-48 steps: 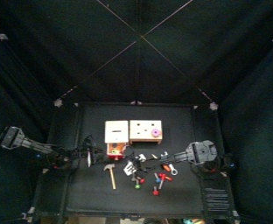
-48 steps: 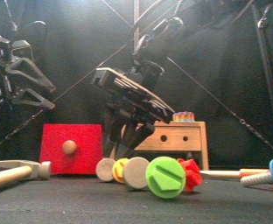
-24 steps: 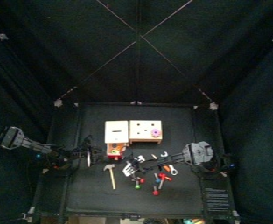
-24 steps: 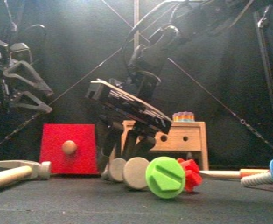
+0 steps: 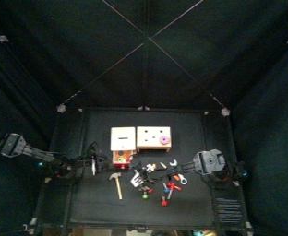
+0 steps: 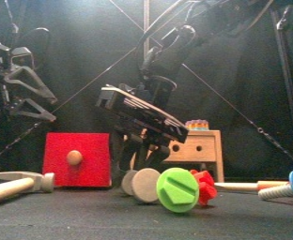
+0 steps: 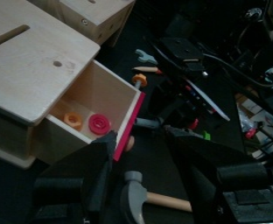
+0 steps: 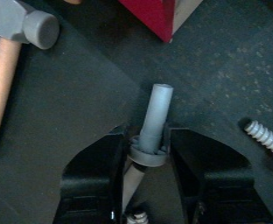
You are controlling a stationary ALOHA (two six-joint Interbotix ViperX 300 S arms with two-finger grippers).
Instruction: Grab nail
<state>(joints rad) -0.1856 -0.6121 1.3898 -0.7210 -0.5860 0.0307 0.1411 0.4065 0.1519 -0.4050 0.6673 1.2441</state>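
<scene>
The nail (image 8: 157, 109) is a grey peg with a collar. In the right wrist view it lies on the black table, pointing away between my jaws. My right gripper (image 8: 150, 147) is shut on its collar end. The same gripper reaches to the table's middle in the top view (image 5: 140, 173). In the front view (image 6: 139, 159) it hangs low behind the discs. My left gripper (image 7: 142, 150) is open and empty over a hammer head (image 7: 133, 188), at the table's left (image 5: 91, 164).
A wooden box with an open red drawer (image 7: 98, 105) holds orange and pink pieces. A wooden hammer (image 8: 10, 52) lies near the nail. A white screw (image 8: 265, 136) lies on its other side. A green disc (image 6: 177, 189) and a white disc (image 6: 146, 184) stand in front.
My right gripper has come lower, down behind the discs. The yellow disc that showed in the front view is now hidden. The left arm has not moved.
</scene>
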